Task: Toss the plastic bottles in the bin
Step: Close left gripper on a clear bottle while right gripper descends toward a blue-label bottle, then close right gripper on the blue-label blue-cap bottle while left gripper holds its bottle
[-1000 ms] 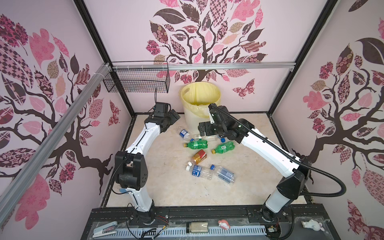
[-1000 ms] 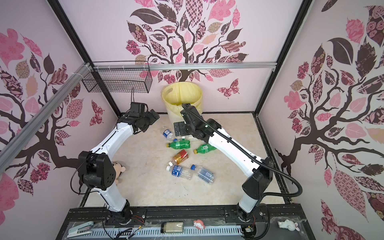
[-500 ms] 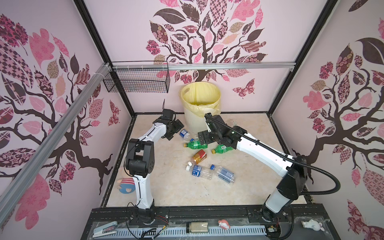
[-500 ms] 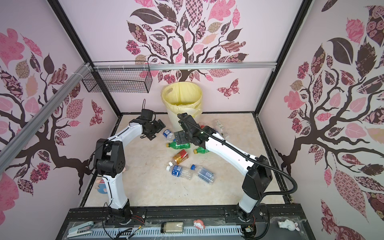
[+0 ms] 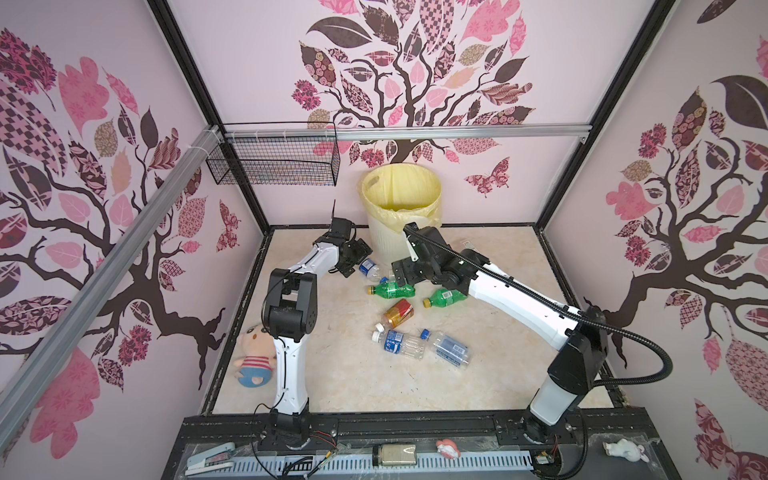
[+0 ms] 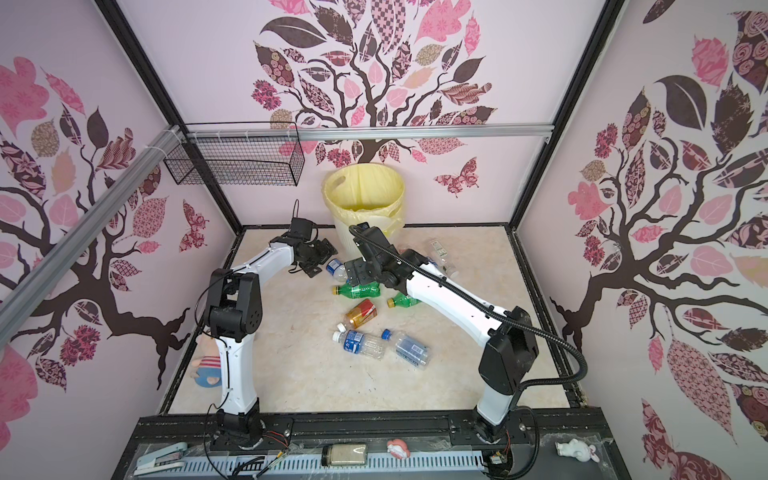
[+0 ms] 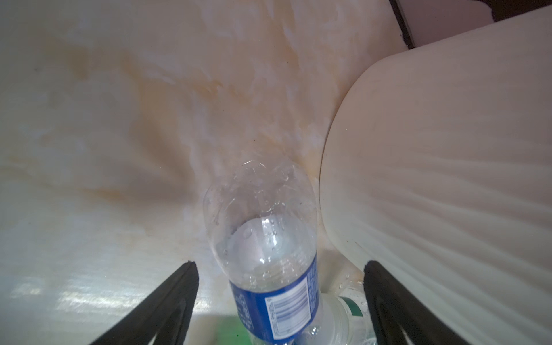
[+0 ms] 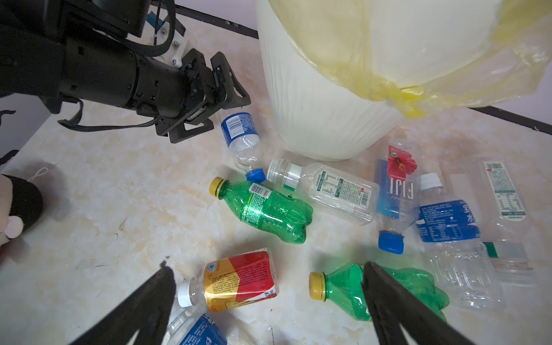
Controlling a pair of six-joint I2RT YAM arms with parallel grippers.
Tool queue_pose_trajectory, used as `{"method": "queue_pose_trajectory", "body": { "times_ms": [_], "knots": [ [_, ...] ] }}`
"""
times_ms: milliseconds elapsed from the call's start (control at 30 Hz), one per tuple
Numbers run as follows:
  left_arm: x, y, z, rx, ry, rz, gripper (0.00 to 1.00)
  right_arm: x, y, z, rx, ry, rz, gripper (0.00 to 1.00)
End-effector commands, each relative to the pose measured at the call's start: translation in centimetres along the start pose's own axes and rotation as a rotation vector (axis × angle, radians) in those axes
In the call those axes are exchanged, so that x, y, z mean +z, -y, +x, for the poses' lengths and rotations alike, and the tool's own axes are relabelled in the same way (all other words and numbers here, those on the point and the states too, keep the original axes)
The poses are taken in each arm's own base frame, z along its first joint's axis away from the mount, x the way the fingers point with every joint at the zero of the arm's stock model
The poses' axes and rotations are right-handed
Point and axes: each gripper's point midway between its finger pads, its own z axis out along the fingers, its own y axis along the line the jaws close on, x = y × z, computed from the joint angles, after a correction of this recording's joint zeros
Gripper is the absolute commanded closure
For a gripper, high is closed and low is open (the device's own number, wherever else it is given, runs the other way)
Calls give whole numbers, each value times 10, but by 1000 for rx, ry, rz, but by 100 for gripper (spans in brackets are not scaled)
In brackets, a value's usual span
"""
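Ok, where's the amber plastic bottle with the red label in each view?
Both top views: the amber plastic bottle with the red label lies mid-floor, on the near side of two green plastic bottles.
Left wrist: not in it.
Right wrist: on the floor close to the camera, white cap showing.
Shared landmark: the cream-white ribbed round plastic bin, in all four.

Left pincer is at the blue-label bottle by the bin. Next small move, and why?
Probably close the left pincer on the blue-label bottle. The left wrist view shows the bottle lying between the open fingers, with a gap on each side, so nothing is gripped yet. The bin wall stands close beside it, so closing in place looks safer than shifting sideways.
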Motion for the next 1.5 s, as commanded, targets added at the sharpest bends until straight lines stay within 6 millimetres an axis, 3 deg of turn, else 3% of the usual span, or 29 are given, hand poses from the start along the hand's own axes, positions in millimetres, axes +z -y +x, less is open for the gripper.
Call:
{"method": "queue_pose_trajectory", "body": {
  "times_ms": [0,367,633,767,1100,1467],
  "knots": [
    [8,7,-6,-6,0,22,12,6,-4,-5,-30,0,8,0],
    [24,-7,-2,-2,-20,-12,26,16,-5,-2,-24,-13,9,0],
    [18,-5,-10,-10,5,3,45,14,-3,-1,-18,-14,16,0],
    [13,-3,-12,-8,19,15,48,11,-2,0,-14,-11,19,0],
    [-14,4,-22,-3,71,60,51,2,1,-1,-7,2,22,0],
    [-58,22,-16,29,94,133,53,-8,-1,-6,22,11,-4,0]
  ]
}}
